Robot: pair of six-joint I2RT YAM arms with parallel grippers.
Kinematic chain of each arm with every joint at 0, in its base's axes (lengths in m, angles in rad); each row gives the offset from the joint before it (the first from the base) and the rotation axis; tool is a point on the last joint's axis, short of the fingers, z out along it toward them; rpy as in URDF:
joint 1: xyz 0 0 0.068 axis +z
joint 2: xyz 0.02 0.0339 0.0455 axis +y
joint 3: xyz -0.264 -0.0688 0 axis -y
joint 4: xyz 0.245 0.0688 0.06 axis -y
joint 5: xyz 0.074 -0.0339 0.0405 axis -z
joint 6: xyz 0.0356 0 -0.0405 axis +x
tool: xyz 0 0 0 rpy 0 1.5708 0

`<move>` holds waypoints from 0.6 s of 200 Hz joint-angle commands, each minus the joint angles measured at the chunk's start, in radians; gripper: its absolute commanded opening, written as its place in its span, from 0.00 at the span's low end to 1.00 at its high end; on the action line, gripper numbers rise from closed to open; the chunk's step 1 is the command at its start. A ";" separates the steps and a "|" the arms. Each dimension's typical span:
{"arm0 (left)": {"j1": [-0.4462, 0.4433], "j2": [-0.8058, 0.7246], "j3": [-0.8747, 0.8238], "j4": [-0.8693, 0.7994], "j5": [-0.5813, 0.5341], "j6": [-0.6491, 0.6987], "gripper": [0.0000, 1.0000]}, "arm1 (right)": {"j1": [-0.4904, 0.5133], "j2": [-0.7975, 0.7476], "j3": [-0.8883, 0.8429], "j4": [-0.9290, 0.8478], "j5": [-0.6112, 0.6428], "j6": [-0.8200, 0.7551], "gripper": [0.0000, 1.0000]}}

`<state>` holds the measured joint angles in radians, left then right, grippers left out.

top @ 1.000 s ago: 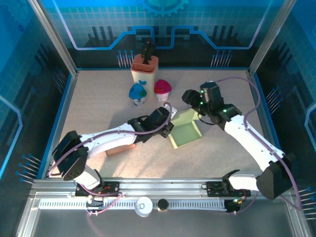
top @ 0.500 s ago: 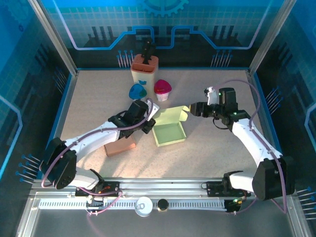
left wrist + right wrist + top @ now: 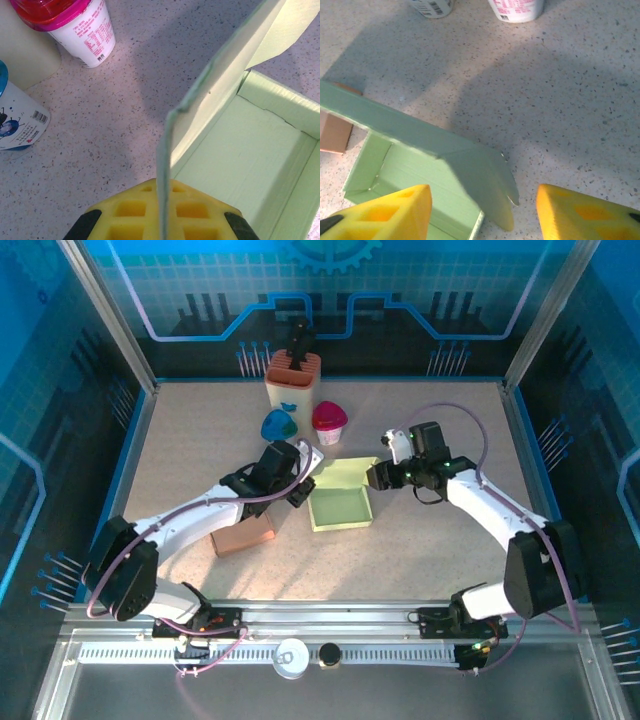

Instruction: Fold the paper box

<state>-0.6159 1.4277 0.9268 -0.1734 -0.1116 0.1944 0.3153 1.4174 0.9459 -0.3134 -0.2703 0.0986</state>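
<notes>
Room first: the paper box (image 3: 340, 512) is sitting about mid-table (image 3: 190, 455), open side up. Bare speckled surface is spreading near and right of it, well apart from the blue side walls. The far side is tighter.

The lid (image 3: 345, 476) is standing up along the box's far edge. Your L gripper (image 3: 305, 478) is clenched on the lid's end nearer the L arm. Your R gripper (image 3: 376, 476) is sitting at the opposite end.

The L wrist cam is giving you what the top cam isn't. The lid's thin edge is running straight down between the 2 yellow pads (image 3: 130, 205), pinched tight, w/ the box floor (image 3: 240, 150) open to the right. The R wrist cam is showing that gripper (image 3: 482, 202) released, jaws parted. The lid's corner tab (image 3: 492, 192) is lying between the 2 pads (image 3: 395, 207) w/ a gap on each side, touching neither.

Around you:
- A pink-lidded cup (image 3: 329, 420) and a blue-lidded cup (image 3: 279, 426) are standing side by side, just beyond the L gripper and near the lid.
- An orange holder (image 3: 293, 380) is standing behind them, by the back wall.
- A brown block (image 3: 245, 536) is lying near-left of the box, just beside the L arm. The R wrist cam is catching its corner (image 3: 335, 132) past the box wall.
</notes>
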 commanded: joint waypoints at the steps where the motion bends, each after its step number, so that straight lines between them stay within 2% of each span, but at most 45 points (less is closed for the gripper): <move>1: 0.013 0.020 -0.002 0.014 -0.017 0.028 0.00 | 0.023 0.039 0.047 -0.016 0.061 -0.043 0.51; 120: 0.014 0.057 0.012 0.041 -0.033 -0.019 0.00 | 0.109 0.092 0.102 -0.046 0.193 -0.054 0.18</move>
<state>-0.6086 1.4628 0.9268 -0.1398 -0.1257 0.1886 0.3985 1.4948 1.0142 -0.3412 -0.1158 0.0448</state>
